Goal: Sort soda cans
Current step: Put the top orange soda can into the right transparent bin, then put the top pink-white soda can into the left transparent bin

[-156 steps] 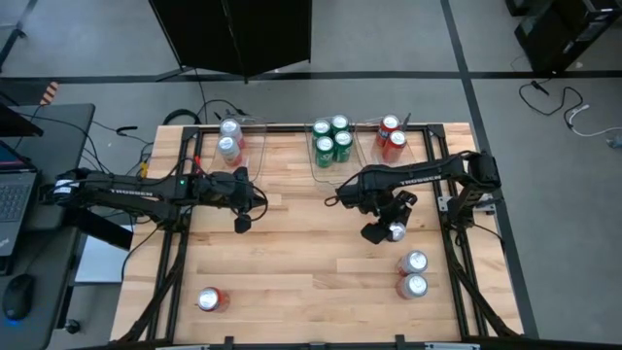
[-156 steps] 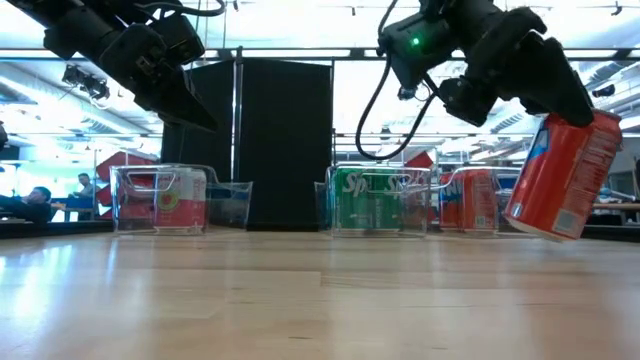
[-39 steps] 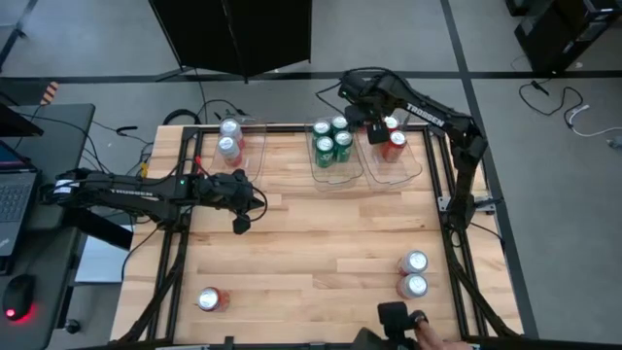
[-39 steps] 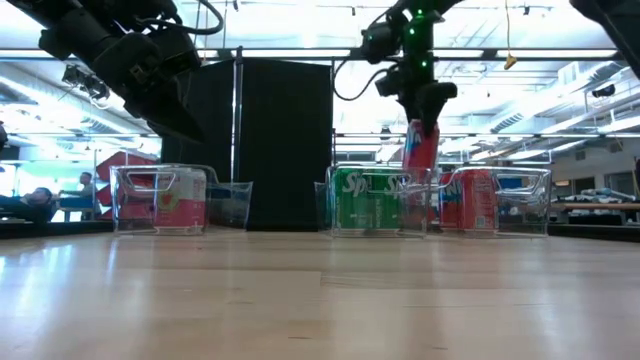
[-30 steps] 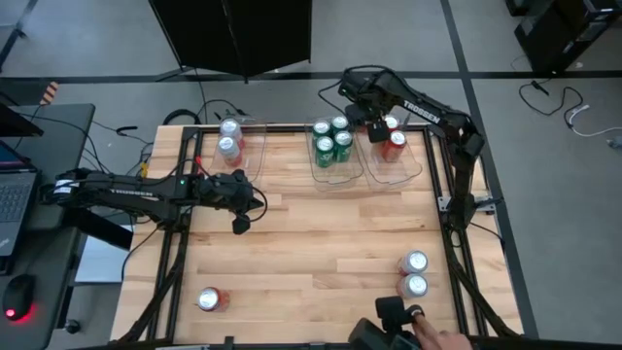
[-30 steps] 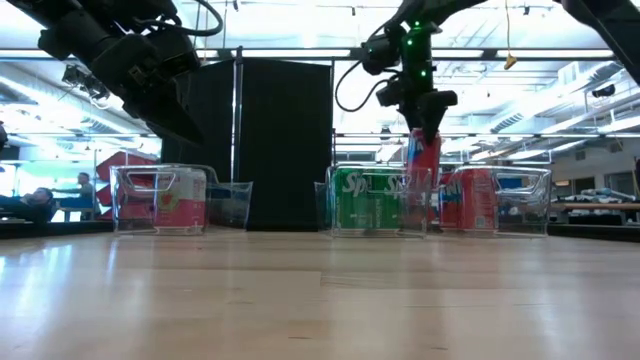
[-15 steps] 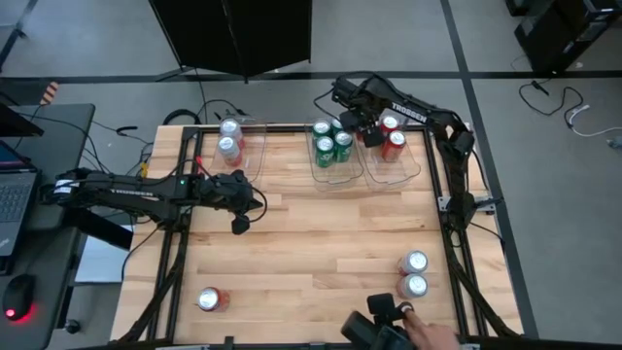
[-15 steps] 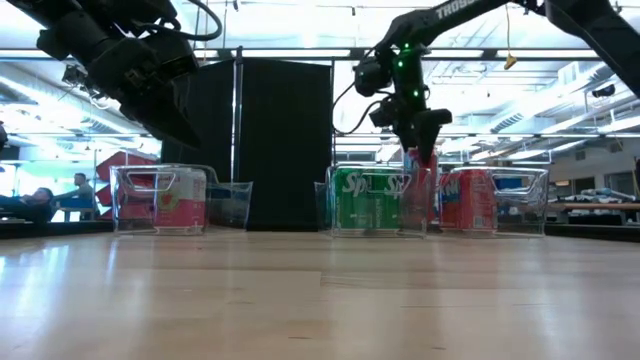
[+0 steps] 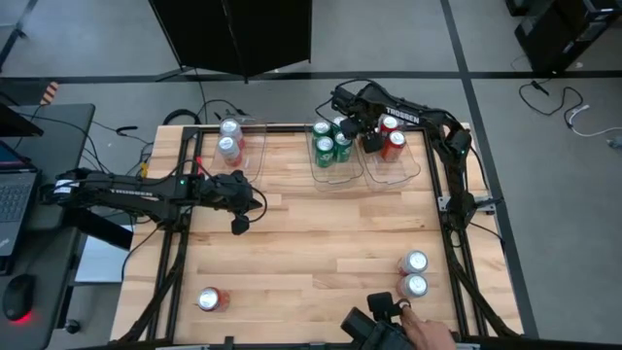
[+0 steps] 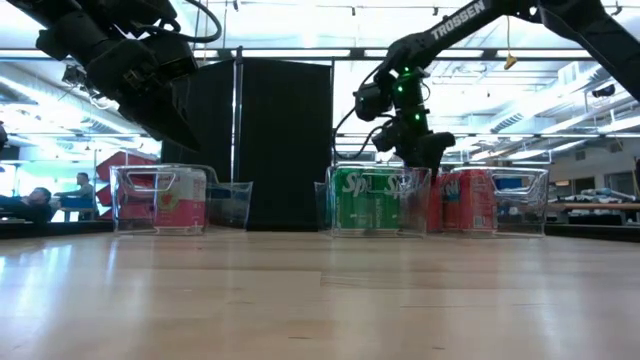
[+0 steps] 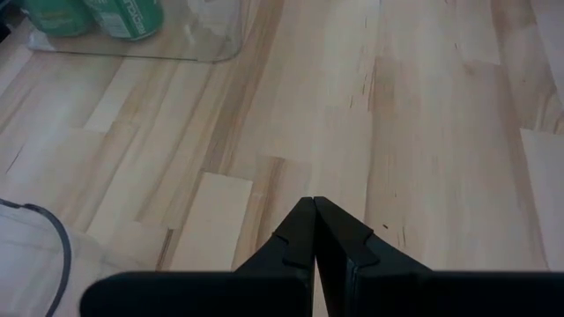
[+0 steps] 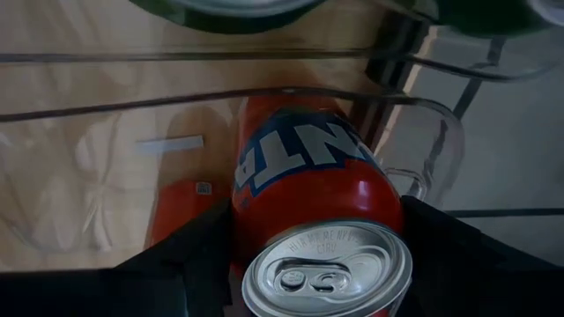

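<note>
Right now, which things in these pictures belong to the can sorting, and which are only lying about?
Job:
- red can held in the right jaws, inside the right bin
- green cans in the middle bin
- pale cans in the left bin
- loose cans and one red can on the table

Lying about:
- laptop
- mouse
- cables

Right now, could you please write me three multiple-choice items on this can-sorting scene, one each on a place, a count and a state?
1. Where is the right gripper?
A. over the right clear bin
B. near the lone red can
C. off the table

2. How many green cans fill the middle bin?
A. two
B. four
C. six

3. What state are the left gripper fingers in?
A. wide open
B. shut empty
C. holding a can

Answers: 1 A, the high view shows it lowering a red can there; 2 B, four silver tops show; 3 B, the left wrist view shows them pressed together.
</note>
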